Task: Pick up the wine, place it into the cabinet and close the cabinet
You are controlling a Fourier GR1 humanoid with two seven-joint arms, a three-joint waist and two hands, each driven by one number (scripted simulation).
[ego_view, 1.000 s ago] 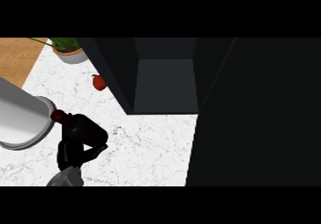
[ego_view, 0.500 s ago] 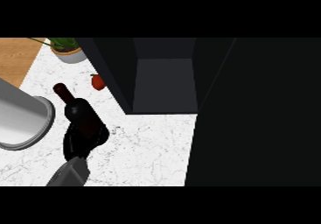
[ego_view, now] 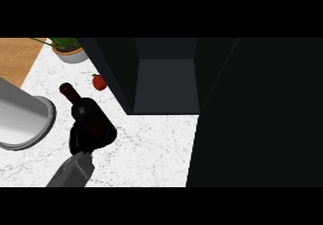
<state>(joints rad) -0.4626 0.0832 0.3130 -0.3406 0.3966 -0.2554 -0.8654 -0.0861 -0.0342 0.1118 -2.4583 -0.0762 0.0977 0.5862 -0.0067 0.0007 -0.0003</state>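
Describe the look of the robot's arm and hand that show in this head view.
One arm shows, rising from the lower edge at the view's left. Its forearm is a plain grey, smooth, boxy segment with flat faces that catch the light. It ends in a glossy black left hand of rounded shape. No cables, markings or sleeve are visible. The right hand is not in view.

Single view, taken from head height and directed steeply down onto the white marble counter. The forearm enters from the lower edge, left of centre. The open dark cabinet fills the upper centre and right at close range. A potted plant marks the far upper-left corner.
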